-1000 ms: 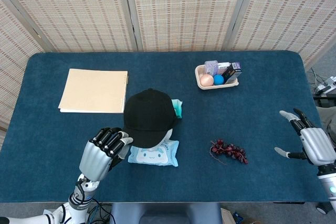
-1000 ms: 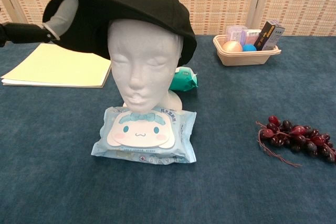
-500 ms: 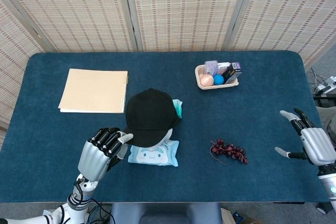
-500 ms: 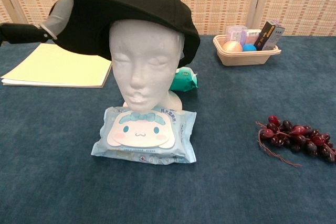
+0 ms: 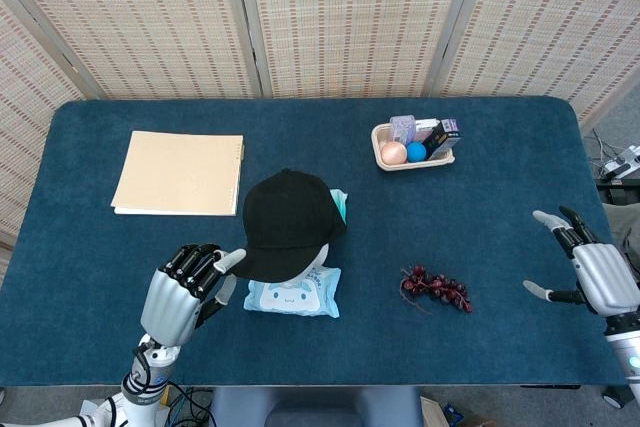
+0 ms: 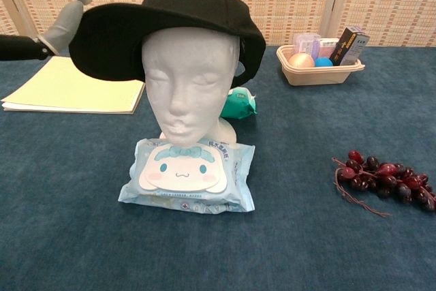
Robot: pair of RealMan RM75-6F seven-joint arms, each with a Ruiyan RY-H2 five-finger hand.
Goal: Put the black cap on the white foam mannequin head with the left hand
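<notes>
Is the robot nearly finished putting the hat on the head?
Nearly. The black cap already sits on top of the white foam mannequin head, brim out to one side. The left hand is right by the brim; whether it touches is unclear. What looks left: draw that hand away. The right hand rests open, far off.

Open blue table (image 5: 500, 197) is left on the right, only blocked by grapes (image 5: 435, 288) and tray (image 5: 413, 144).

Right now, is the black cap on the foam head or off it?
On. The black cap covers the crown of the white foam mannequin head, its brim jutting sideways toward the left hand.
</notes>
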